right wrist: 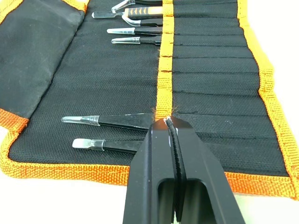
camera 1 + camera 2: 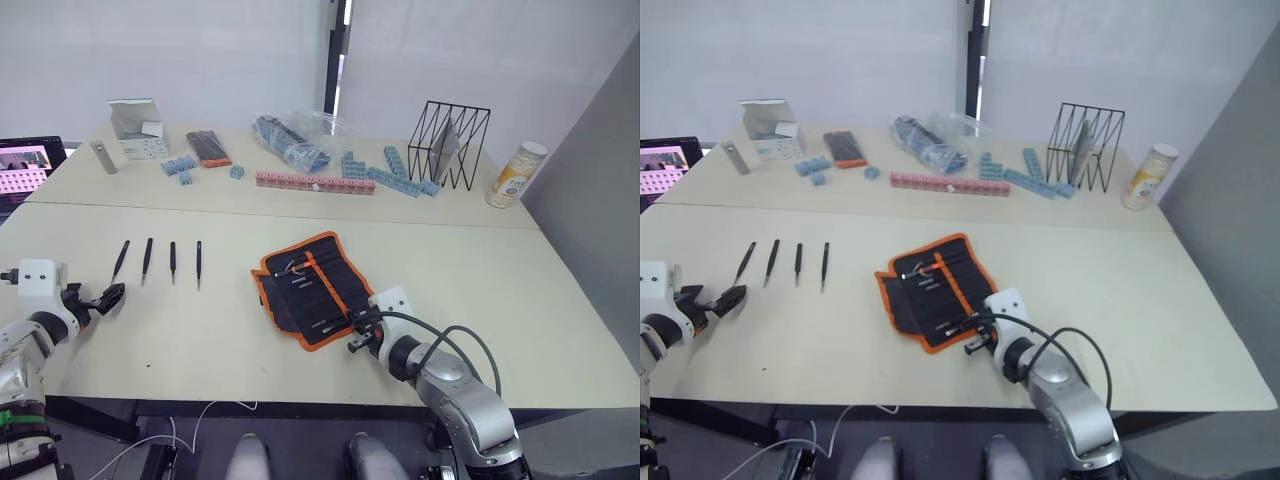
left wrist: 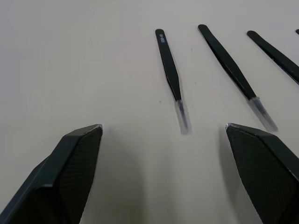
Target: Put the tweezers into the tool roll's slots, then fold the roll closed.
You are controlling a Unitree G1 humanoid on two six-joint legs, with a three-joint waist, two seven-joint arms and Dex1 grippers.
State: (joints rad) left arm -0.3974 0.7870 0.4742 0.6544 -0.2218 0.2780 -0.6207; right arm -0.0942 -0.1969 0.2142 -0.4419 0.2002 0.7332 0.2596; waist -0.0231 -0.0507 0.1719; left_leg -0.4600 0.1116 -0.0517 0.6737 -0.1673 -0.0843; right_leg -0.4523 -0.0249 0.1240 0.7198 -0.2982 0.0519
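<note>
A: Beige table [image 2: 470,290], white wall behind, clutter of blue blocks and a wire rack along the top of the frame. Status?

B: Partway. Tool roll [image 2: 312,288] lies open, centre of frame, several tools already seated in its slots [image 1: 210,70]. Four tweezers [image 2: 160,261] are loose in a row at left-centre, well apart from the roll. Roll not folded yet.

A: Grippers?

B: Left gripper [image 3: 163,172] has fingers spread wide, just short of the leftmost tweezer [image 3: 171,78], nothing held. Right gripper [image 1: 172,130] fingers pressed together at the roll's near edge, on the orange centre strip [image 1: 164,70]. Can't tell if it pinches fabric.

A: Roll condition?

B: Flat, black fabric, orange edging, one flap [image 1: 37,51] turned out. Middle slots empty.
</note>
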